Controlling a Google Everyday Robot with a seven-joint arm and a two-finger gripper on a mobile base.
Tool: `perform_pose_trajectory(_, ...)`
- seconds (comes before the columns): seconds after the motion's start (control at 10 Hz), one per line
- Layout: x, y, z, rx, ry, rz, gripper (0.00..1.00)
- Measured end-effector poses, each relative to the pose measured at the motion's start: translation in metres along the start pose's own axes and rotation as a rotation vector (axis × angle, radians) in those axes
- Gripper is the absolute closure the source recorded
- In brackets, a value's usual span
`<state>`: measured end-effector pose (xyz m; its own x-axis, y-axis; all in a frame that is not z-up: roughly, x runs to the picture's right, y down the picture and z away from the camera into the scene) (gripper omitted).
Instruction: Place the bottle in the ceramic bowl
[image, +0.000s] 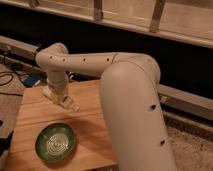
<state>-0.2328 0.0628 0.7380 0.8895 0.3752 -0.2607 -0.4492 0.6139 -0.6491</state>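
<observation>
gripper (64, 100) was clamped on the bottle (72, 105) above mid-tabletop (92, 107), carrying step; next it needed to travel to the ceramic bowl (56, 142) by the front edge, then let go.

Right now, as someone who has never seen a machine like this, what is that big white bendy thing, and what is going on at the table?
The big white shape is a robot's arm, jointed much like yours. The pictures are all taken from close behind the arm and looking down past it. The arm reaches left and bends down to its gripper, a two-fingered clamp that serves as the hand. The gripper hangs above the back left part of the wooden table. It appears to be shut on a small white bottle, which sticks out at a tilt. Nearer the front of the table sits a round green ceramic bowl, empty, with the bottle not yet over it.
</observation>
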Motion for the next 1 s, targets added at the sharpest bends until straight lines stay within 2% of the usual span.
perform_pose_trajectory(0.3,0.034,0.036,0.000,-0.035,0.068,0.036,1.00)
perform_pose_trajectory(0.8,0.066,0.112,0.005,-0.124,0.086,0.133,1.00)
perform_pose_trajectory(1.0,0.072,0.127,0.010,-0.163,0.089,0.165,1.00)
